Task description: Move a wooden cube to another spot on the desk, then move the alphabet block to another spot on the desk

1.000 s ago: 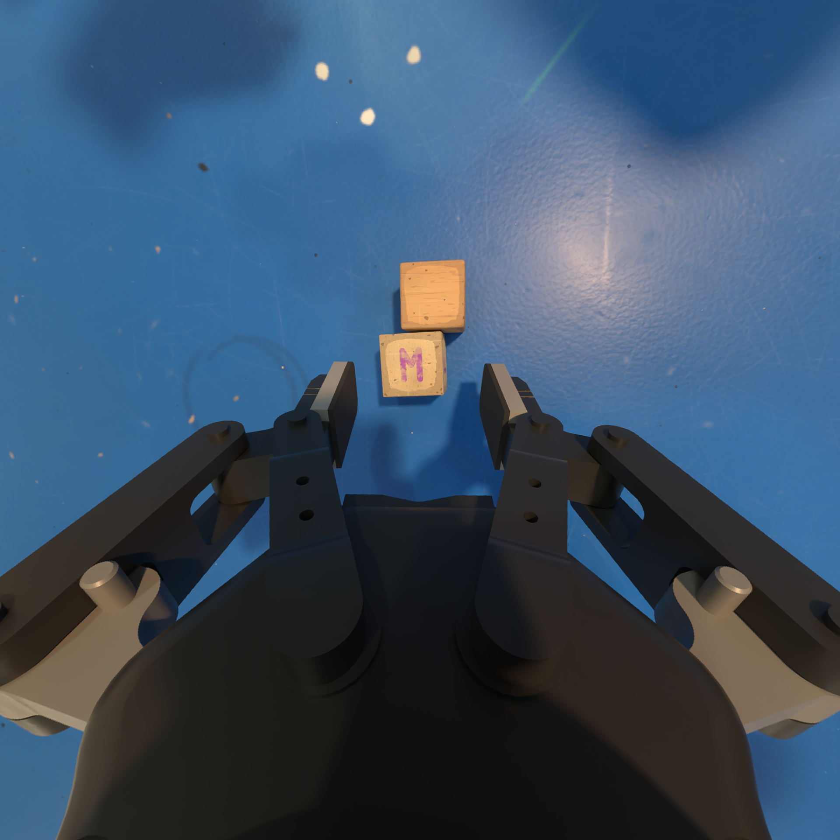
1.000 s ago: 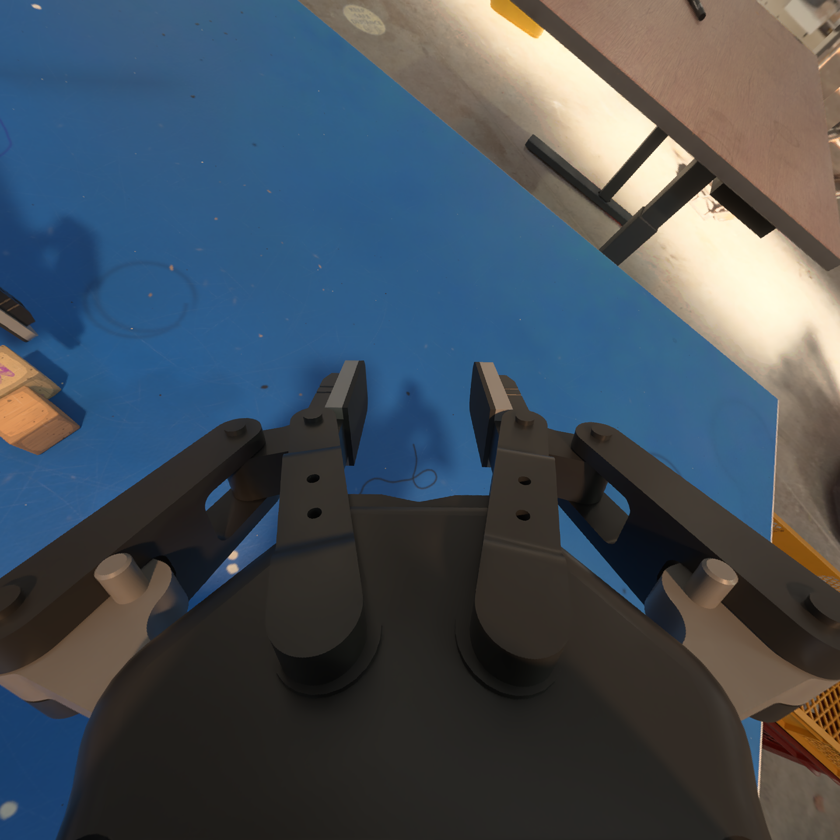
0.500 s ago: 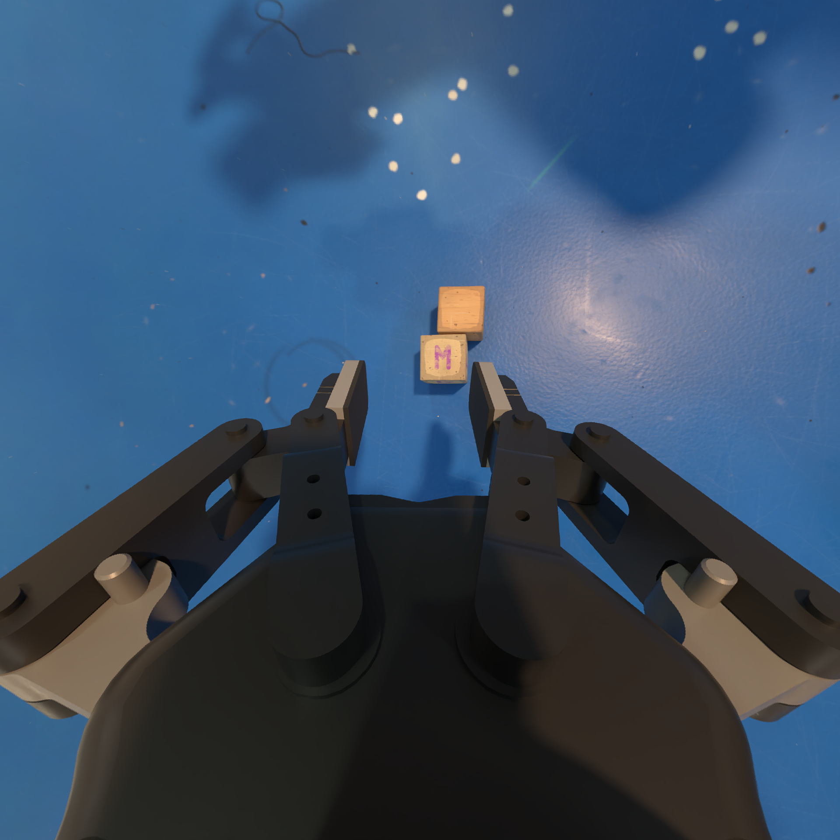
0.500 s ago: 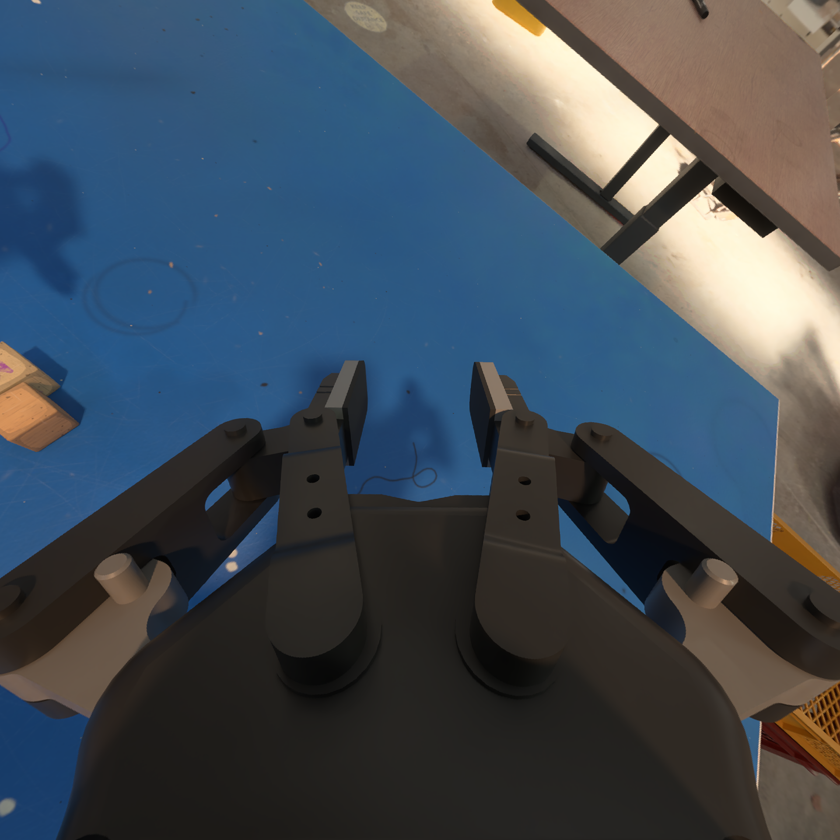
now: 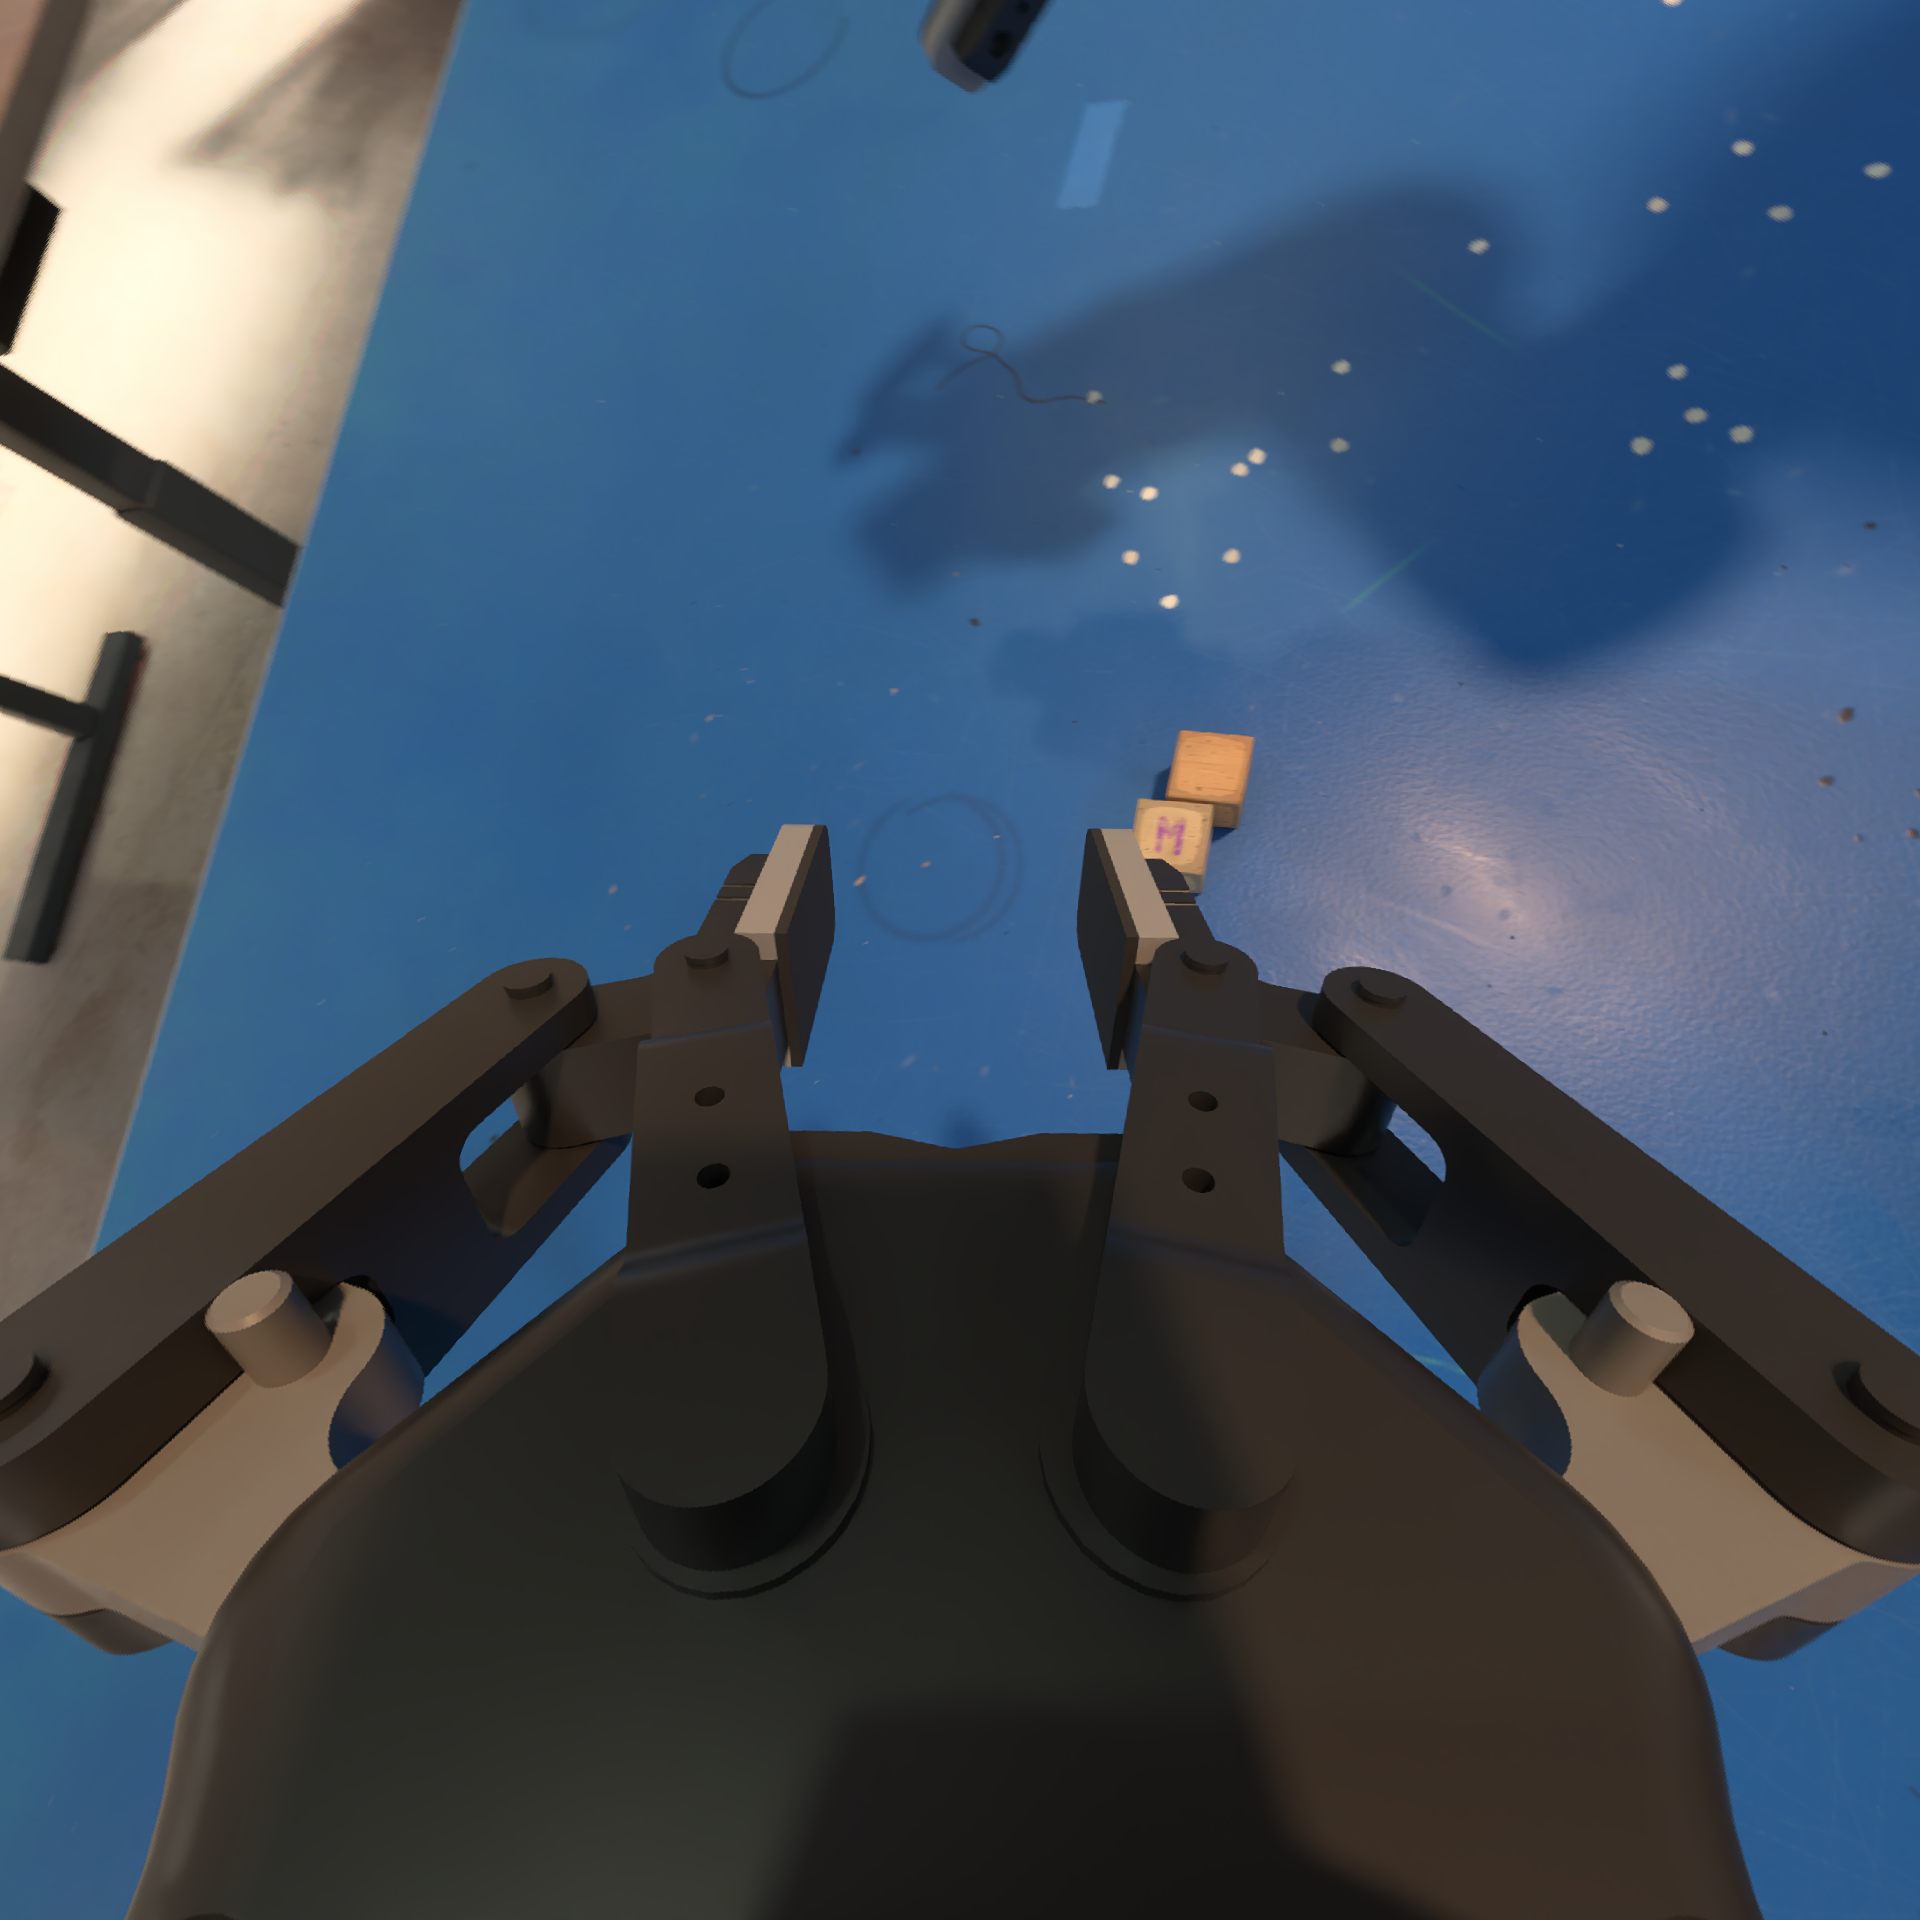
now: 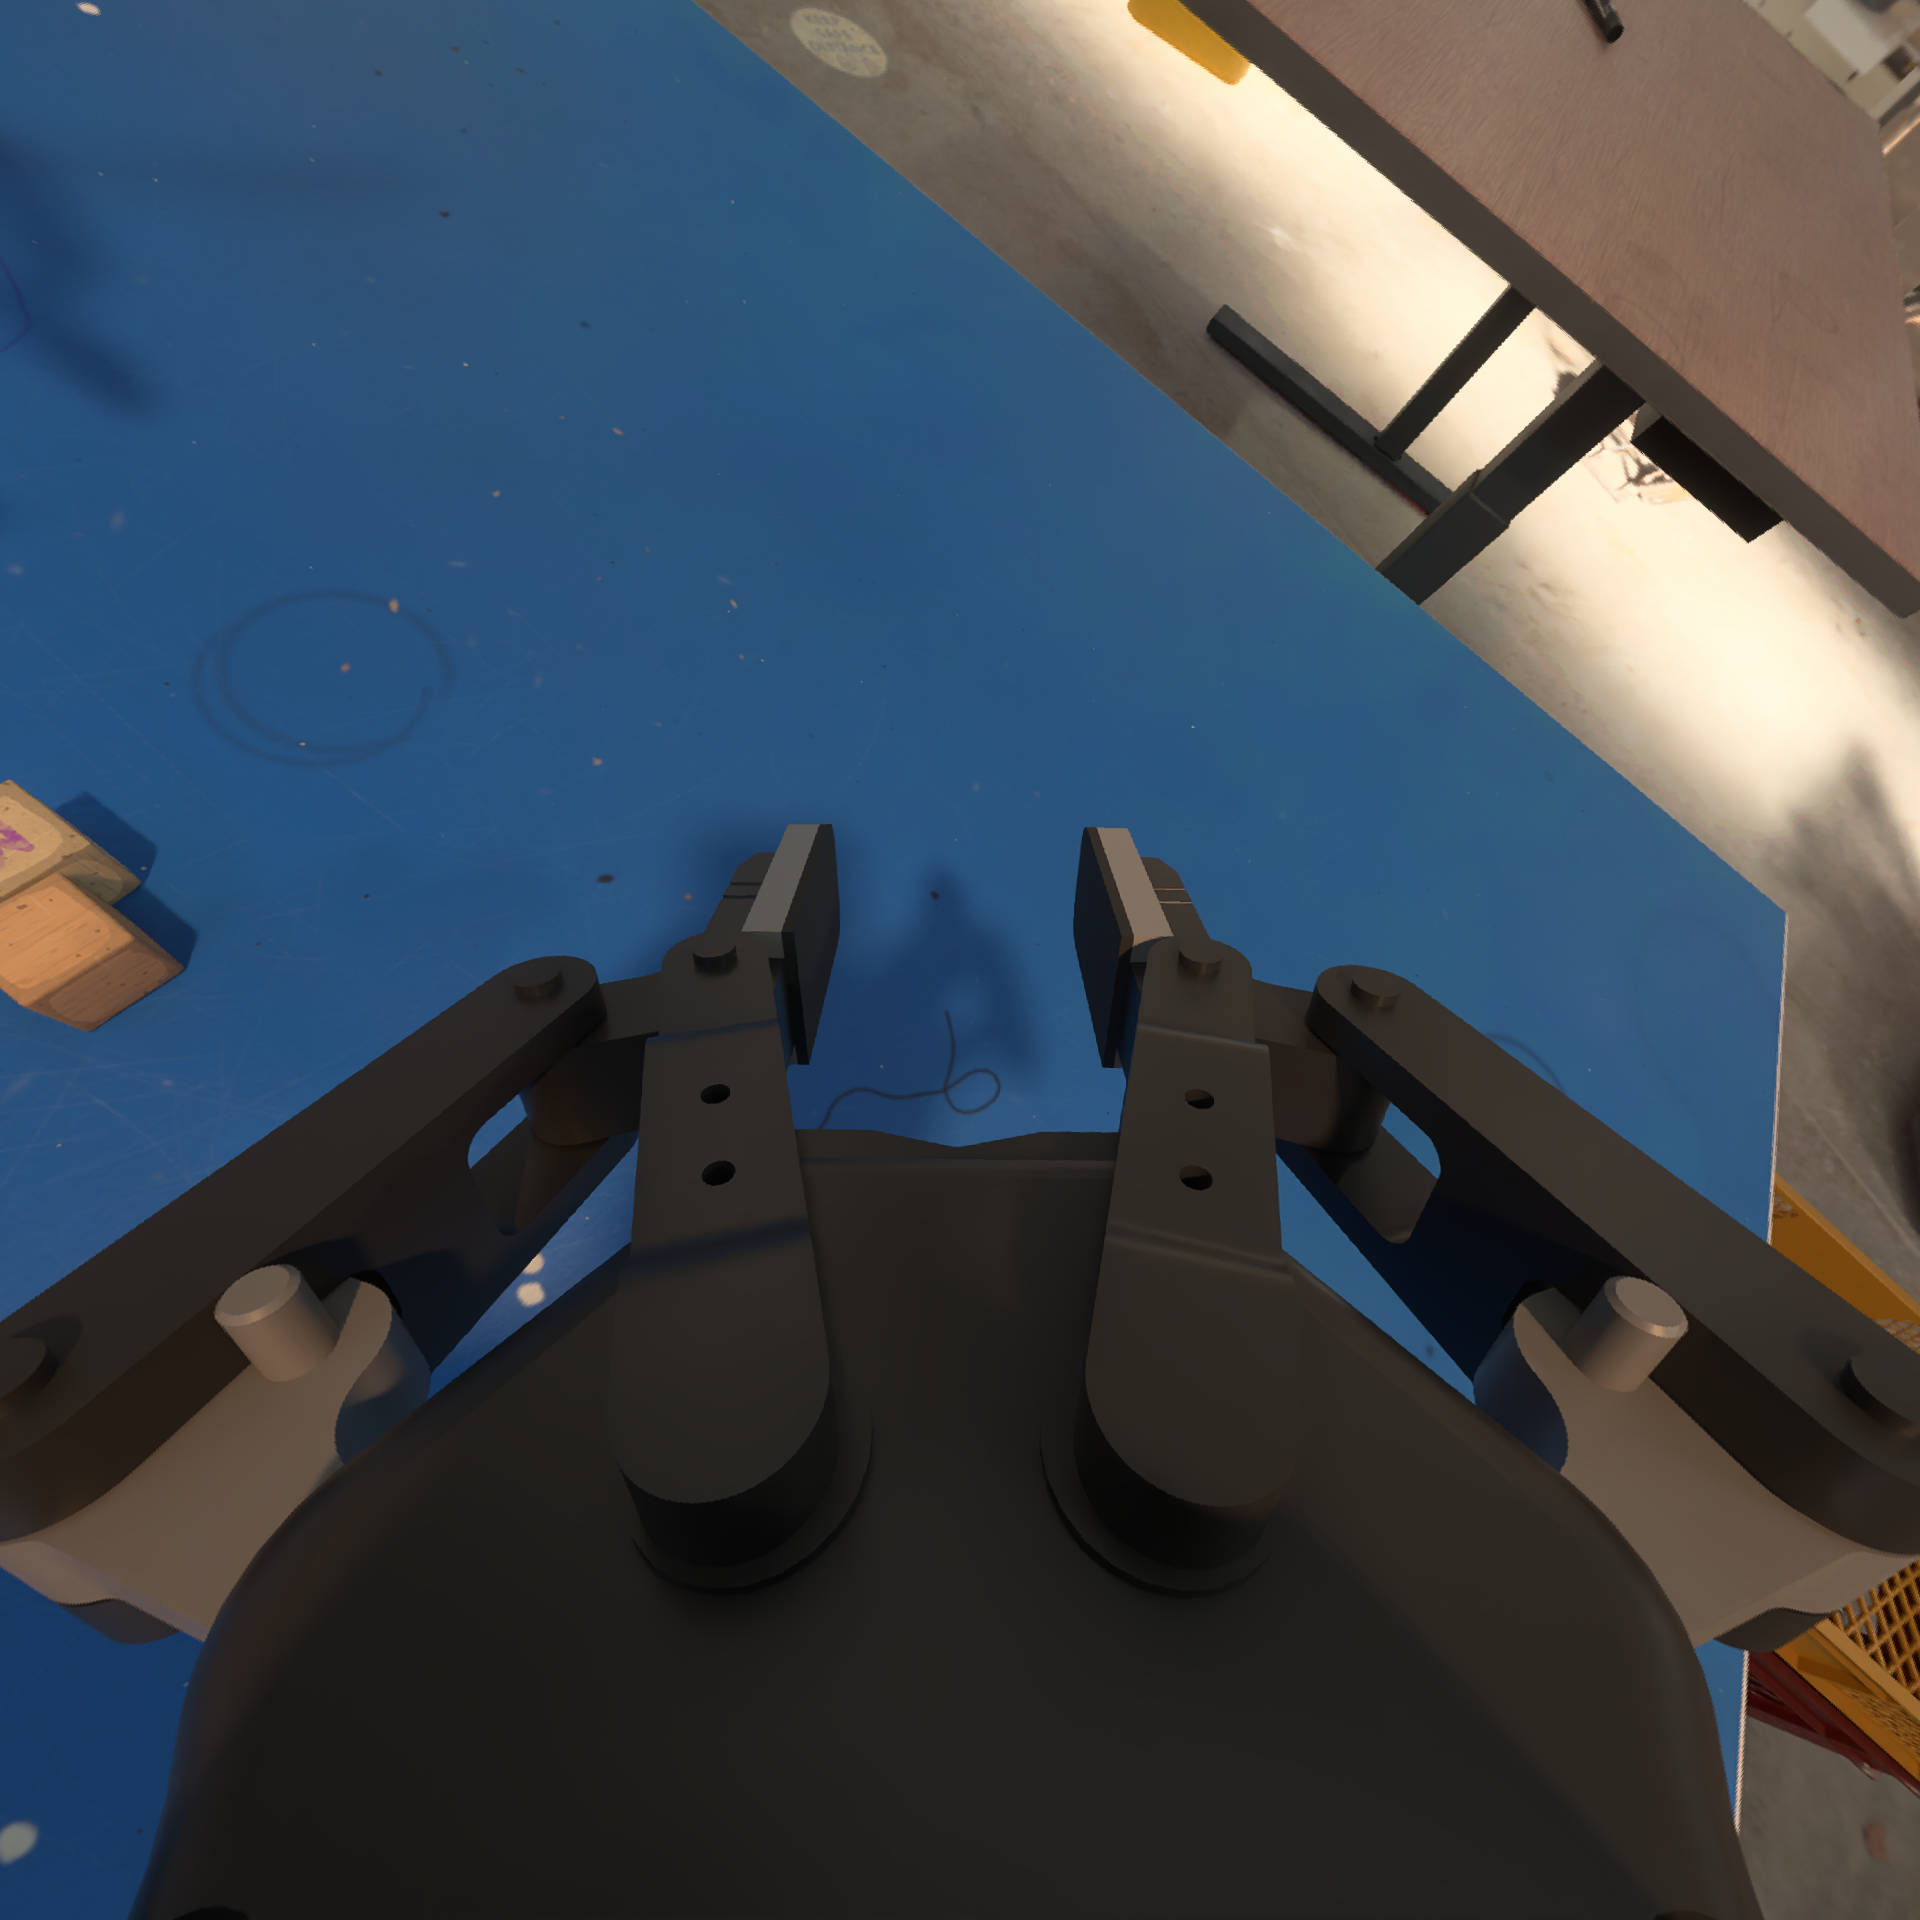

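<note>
A plain wooden cube [image 5: 1210, 771] and an alphabet block [image 5: 1172, 834] with a purple letter on top sit touching each other on the blue desk [image 5: 623, 520]. In the left wrist view they lie far below, just beyond my right fingertip. My left gripper [image 5: 954, 883] is open and empty, high above the desk. In the right wrist view the wooden cube [image 6: 73, 951] and alphabet block [image 6: 42, 847] show at the left edge. My right gripper [image 6: 954, 883] is open and empty, above the desk to their right.
The desk's edge [image 5: 343, 520] runs along the left of the left wrist view, with floor beyond. In the right wrist view the desk's edge [image 6: 1247, 436] and corner [image 6: 1782, 914] lie ahead, with a brown table [image 6: 1662, 208] and yellow crates [image 6: 1860, 1621] past it. A dark object [image 5: 977, 36] shows at the top.
My left gripper has risen and shifted left, so the two blocks look smaller and sit off to the right. The right gripper has not moved. Both blocks stay in place.
</note>
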`<state>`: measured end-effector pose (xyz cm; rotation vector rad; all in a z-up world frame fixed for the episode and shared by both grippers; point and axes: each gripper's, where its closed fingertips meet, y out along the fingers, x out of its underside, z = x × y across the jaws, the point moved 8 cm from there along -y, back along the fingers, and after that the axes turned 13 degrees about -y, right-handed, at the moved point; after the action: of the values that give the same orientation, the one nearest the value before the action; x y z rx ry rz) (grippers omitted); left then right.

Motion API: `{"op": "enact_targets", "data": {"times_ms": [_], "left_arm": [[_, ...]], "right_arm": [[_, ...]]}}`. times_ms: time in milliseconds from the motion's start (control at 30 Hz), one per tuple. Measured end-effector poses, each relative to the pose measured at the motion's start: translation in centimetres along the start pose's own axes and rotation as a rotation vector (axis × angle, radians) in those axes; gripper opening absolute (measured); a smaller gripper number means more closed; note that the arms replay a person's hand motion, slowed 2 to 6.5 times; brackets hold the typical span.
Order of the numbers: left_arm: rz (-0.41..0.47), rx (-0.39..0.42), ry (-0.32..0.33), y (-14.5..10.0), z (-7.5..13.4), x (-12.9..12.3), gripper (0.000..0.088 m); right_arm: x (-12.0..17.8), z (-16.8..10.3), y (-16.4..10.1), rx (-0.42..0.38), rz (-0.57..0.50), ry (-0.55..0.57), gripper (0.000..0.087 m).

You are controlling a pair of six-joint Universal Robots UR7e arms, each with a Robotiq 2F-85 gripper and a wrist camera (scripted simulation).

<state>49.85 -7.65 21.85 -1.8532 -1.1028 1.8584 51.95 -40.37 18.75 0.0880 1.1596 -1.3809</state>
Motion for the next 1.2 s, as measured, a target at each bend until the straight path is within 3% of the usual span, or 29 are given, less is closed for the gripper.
{"op": "enact_targets", "data": {"times_ms": [267, 533, 867, 1200], "left_arm": [[0.055, -0.161, -0.077, -4.7, -2.3, 0.5, 0.0576], [0.043, -0.279, -0.17, -8.8, -4.1, 2.4, 0.0686], [-0.029, -0.393, -0.345, -12.6, -6.1, 6.2, 0.069], [-0.167, -0.462, -0.605, -14.8, -7.9, 10.5, 0.0628]], "right_arm": [[0.0, 0.0, 0.0, 0.0, 0.002, 0.0, 0.0415], [0.1, 0.1, 0.0, 0.001, 0.001, 0.0, 0.0416], [0.2, 0.1, 0.0, 0.001, 0.002, 0.004, 0.0416], [0.3, 0.1, 0.0, -0.002, -0.002, 0.007, 0.0416]]}}
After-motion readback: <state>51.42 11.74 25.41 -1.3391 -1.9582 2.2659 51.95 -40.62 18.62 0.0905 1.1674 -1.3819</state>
